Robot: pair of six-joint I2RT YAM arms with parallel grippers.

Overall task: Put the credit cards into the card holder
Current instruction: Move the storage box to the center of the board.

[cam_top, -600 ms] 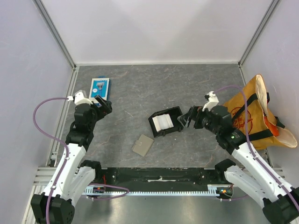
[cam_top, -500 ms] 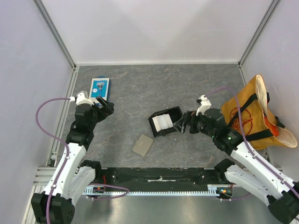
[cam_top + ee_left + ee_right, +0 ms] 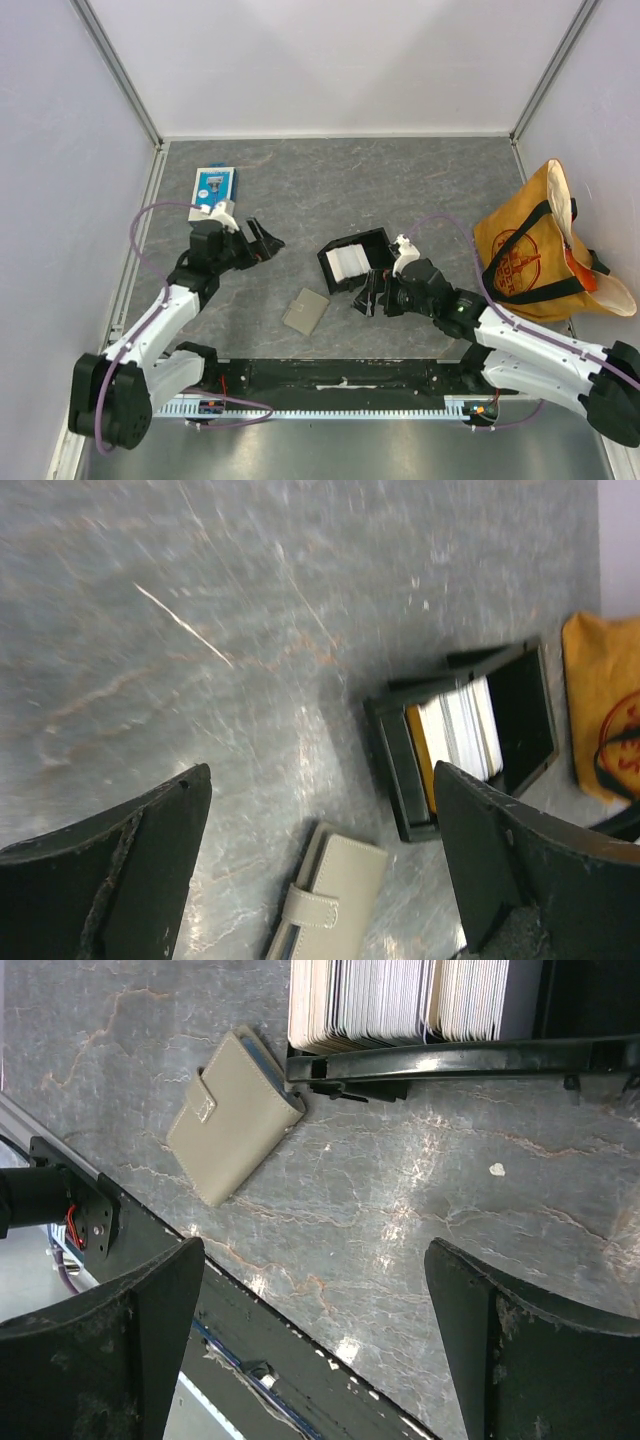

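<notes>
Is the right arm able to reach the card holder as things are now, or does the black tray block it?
Probably yes. The right gripper is open and empty, beside the card holder. Only bare table lies between them; the black tray stands off to the side, near the holder's corner.

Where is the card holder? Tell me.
In the top view the card holder lies closed on the table, centre-left, just nearer the arms than the black tray holding the credit cards.
</notes>
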